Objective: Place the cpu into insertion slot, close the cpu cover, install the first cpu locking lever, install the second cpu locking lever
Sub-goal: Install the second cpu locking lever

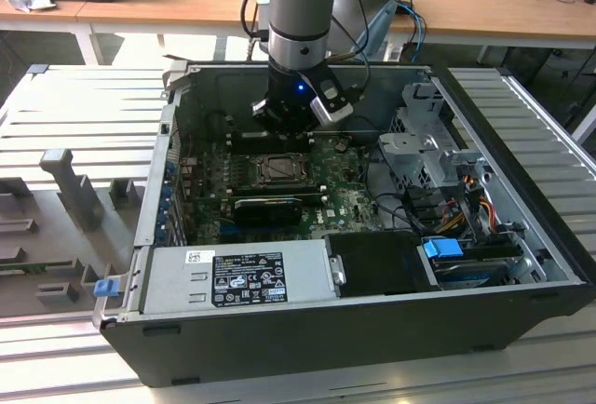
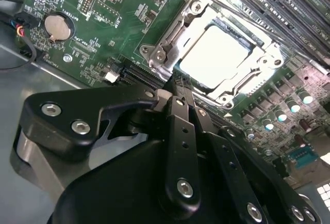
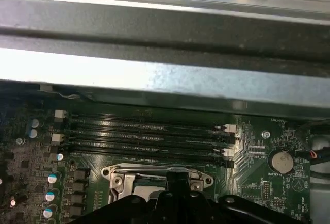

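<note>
The gripper hovers with fingers pinched together, empty, at the edge of the cpu cover. The cover lies flat over the cpu, seated in the insertion slot. Thin, stiff metal; it probably wants pressure on its frame.

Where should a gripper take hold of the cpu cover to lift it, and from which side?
Probably at a bare edge strip of the cpu cover, coming straight down from above: the thin metal frame lies flat and closed over the cpu, so only its rim offers a hold. The gripper hangs beside it.
</note>
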Controlling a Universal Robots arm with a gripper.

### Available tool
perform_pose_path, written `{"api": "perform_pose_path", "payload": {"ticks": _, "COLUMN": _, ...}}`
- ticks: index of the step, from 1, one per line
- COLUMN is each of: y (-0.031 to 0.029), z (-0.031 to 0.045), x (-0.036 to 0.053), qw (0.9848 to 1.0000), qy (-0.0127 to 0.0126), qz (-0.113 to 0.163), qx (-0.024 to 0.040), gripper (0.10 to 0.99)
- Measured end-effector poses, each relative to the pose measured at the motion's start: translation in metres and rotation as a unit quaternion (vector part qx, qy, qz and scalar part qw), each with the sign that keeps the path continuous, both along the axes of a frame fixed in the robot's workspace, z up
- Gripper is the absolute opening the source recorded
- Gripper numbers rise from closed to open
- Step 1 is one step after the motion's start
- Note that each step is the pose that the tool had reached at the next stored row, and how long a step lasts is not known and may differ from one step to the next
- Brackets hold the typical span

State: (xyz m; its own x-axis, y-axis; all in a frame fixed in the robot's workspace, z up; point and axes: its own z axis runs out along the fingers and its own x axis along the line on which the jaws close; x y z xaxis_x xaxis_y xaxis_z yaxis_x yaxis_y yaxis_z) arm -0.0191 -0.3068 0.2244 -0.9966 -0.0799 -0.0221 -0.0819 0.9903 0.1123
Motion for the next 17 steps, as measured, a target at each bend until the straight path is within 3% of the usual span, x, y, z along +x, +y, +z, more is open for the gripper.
{"api": "perform_pose_path", "payload": {"ticks": 9, "y": -0.0128, "z": 0.0004, "x": -0.0001, "qw": 1.0000, "qy": 0.0000, "qz": 0.000, "qx": -0.0001, "gripper": 0.106}}
{"api": "perform_pose_path", "payload": {"ticks": 13, "y": -0.0130, "z": 0.0156, "x": 0.0000, "qw": 1.0000, "qy": -0.0001, "qz": 0.000, "qx": 0.0000, "gripper": 0.106}}
{"api": "perform_pose_path", "payload": {"ticks": 17, "y": -0.0172, "z": 0.0156, "x": 0.0000, "qw": 1.0000, "qy": 0.0000, "qz": 0.000, "qx": -0.0001, "gripper": 0.106}}
